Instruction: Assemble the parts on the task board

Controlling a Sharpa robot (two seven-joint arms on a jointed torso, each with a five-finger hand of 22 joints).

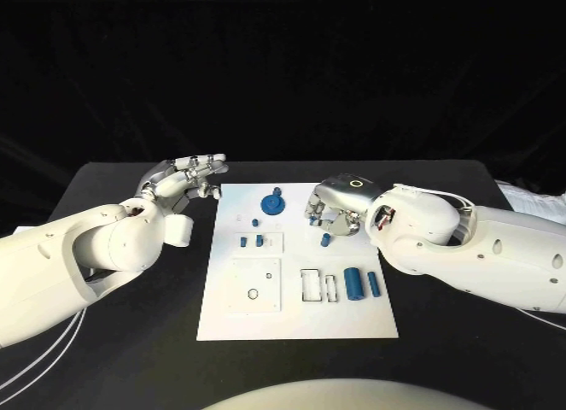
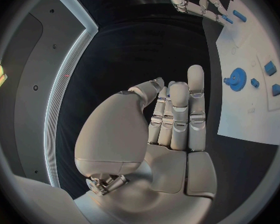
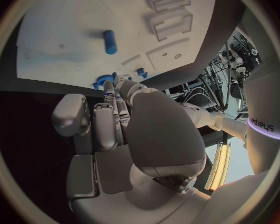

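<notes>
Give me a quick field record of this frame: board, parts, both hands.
board: white plate mid-table, flat
gear: blue, at board's far end
cylinders: two blue, lying by the board's right edge
small parts: blue pieces by the left-centre recesses
left hand: off the board, over the black table by its far-left corner, fingers straight and together, holds nothing
right hand: over the board's far-right area, fingers curled down; holds a small blue part
</notes>
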